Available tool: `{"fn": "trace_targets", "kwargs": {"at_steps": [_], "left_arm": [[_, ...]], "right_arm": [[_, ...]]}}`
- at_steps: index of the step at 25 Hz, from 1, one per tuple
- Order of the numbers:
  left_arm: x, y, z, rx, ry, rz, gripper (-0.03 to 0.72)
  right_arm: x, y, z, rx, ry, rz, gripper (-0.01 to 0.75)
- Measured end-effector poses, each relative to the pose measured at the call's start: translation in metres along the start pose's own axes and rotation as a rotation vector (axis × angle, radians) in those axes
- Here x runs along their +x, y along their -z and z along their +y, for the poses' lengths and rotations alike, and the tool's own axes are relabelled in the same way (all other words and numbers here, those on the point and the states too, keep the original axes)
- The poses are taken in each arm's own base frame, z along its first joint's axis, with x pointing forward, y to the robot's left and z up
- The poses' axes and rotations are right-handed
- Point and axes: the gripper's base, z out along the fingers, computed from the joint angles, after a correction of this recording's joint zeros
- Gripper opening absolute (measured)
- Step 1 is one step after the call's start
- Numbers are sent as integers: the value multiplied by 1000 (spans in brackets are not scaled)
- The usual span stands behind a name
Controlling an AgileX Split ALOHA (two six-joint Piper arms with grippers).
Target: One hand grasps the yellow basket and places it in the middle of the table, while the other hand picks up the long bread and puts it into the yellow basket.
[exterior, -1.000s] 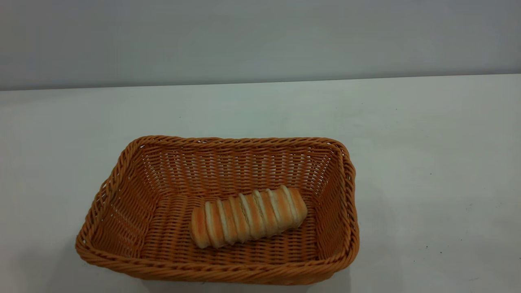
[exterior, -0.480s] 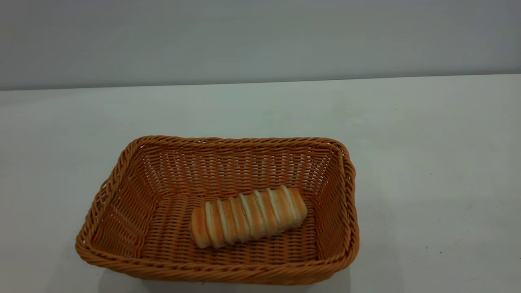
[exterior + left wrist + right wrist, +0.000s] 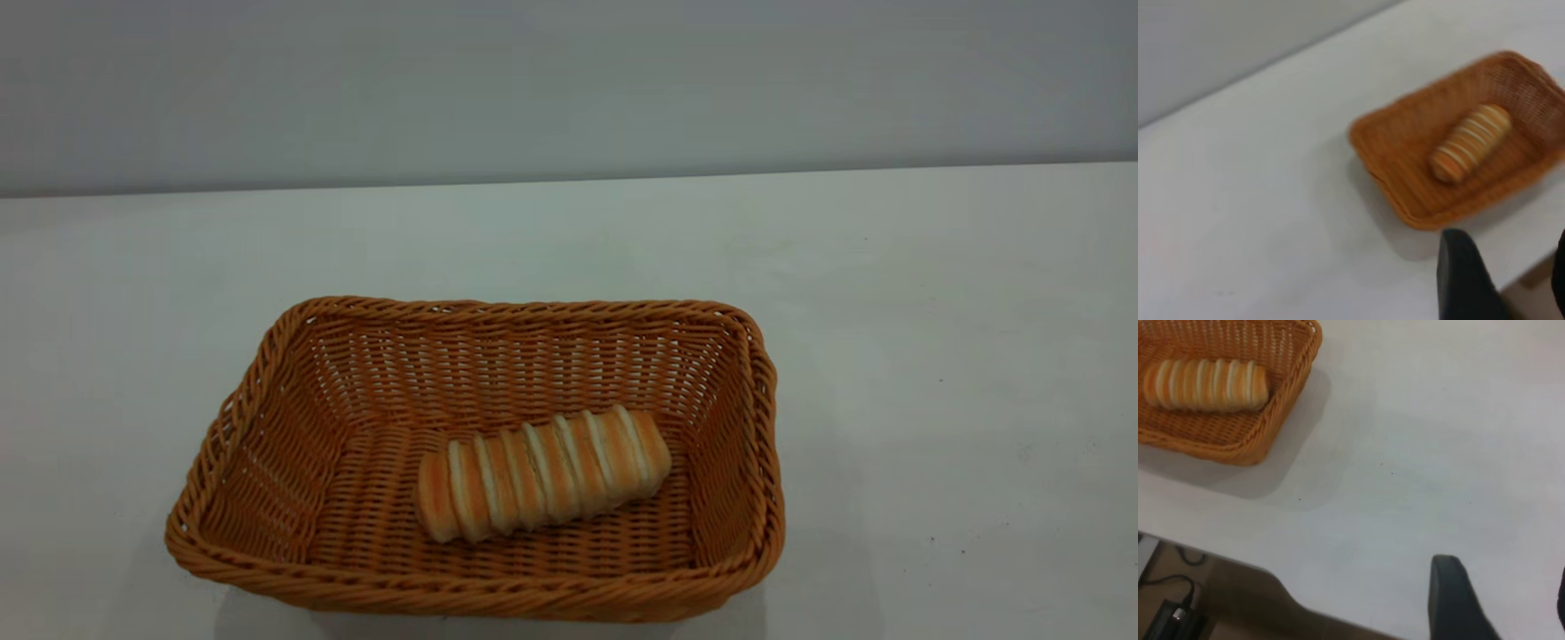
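The yellow basket (image 3: 267, 400) stands on the white table (image 3: 933, 356), near its front edge and a little left of centre. The long bread (image 3: 542, 474) lies inside it on the woven floor, slanted. Neither gripper shows in the exterior view. The left gripper (image 3: 1508, 273) is open and empty, well back from the basket (image 3: 1405, 147) and bread (image 3: 1470, 143), over the table's edge. The right gripper (image 3: 1501, 597) is open and empty, away from the basket (image 3: 1281, 407) and bread (image 3: 1205, 383), over bare table.
The table's front edge (image 3: 1311, 613) shows in the right wrist view, with a dark cable and plug (image 3: 1171, 607) below it. A grey wall (image 3: 569, 89) runs behind the table.
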Motion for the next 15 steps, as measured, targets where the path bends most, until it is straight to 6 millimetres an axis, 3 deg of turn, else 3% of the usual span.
{"fn": "trace_targets", "kwargs": {"at_steps": [7, 15], "left_arm": [[38, -21, -20, 170, -75, 18, 396], [61, -36, -26, 208, -78, 45, 396]], "right_arm": [[0, 0, 1, -10, 19, 0, 353], [0, 0, 2, -23, 35, 0, 328]]}}
